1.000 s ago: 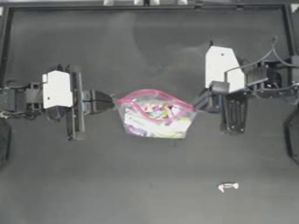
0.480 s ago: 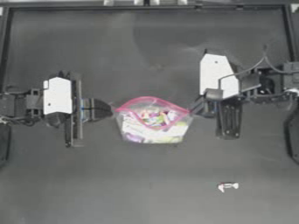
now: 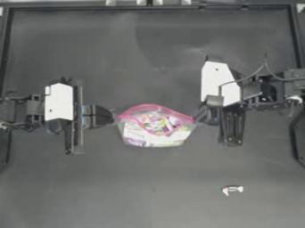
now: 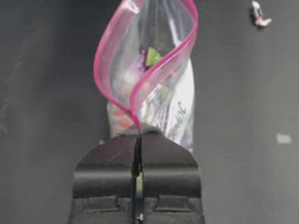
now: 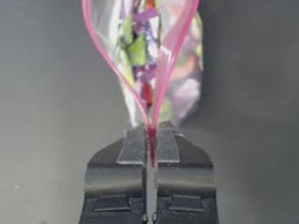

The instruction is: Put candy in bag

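The bag (image 3: 156, 128) hangs between my two grippers at the table's middle, its pink zip mouth pulled open and multicoloured sweets showing through. My left gripper (image 3: 112, 116) is shut on the mouth's left end, and the left wrist view shows its tips (image 4: 139, 132) pinching the pink strip of the bag (image 4: 154, 74). My right gripper (image 3: 201, 116) is shut on the right end, its tips (image 5: 152, 133) clamped on the strip of the bag (image 5: 146, 52). The candy (image 3: 232, 190), small and white, lies on the table toward the front right, apart from the bag; the candy (image 4: 260, 17) also shows in the left wrist view.
The dark table (image 3: 149, 53) has a raised rim along its back and sides. A small pale mark (image 4: 283, 138) sits on the table surface in the left wrist view.
Both arms have carried the bag a little toward the table's front edge, keeping their hold. The candy has not moved.
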Robot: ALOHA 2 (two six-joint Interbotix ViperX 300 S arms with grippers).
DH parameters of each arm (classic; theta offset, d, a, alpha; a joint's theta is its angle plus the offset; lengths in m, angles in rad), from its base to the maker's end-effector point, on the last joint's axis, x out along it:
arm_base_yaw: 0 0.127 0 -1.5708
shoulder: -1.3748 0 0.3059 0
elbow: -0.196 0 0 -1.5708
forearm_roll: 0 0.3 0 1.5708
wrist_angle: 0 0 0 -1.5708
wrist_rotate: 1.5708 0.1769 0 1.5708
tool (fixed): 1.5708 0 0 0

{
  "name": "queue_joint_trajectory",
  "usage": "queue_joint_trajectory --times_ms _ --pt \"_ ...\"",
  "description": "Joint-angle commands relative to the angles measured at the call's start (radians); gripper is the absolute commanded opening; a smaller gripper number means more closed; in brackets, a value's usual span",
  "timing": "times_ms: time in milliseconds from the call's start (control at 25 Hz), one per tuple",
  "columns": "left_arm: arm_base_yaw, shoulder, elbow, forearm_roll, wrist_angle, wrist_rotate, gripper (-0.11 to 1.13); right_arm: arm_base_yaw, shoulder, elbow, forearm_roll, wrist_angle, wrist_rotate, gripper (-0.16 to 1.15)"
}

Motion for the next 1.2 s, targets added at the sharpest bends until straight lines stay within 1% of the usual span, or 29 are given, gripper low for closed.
queue_joint_trajectory --times_ms 40,520,800,1000,1200 --pt "-0.008 0.009 -0.011 -0.005 -0.009 0.000 0.04 0.003 -0.003 -0.005 0.000 -0.014 0.003 0.06" --pt "-0.026 0.061 -0.015 -0.008 -0.021 0.003 0.04 0.023 0.046 -0.005 0.003 -0.046 0.003 0.06" --pt "-0.034 0.094 -0.018 -0.006 -0.057 0.005 0.04 0.035 0.061 -0.005 0.008 -0.058 0.003 0.06" --pt "-0.044 0.115 -0.021 -0.008 -0.071 0.029 0.04 0.040 0.077 -0.003 0.009 -0.061 0.005 0.06" --pt "-0.046 0.135 -0.028 -0.011 -0.078 0.029 0.04 0.044 0.092 -0.003 0.000 -0.061 0.028 0.06"
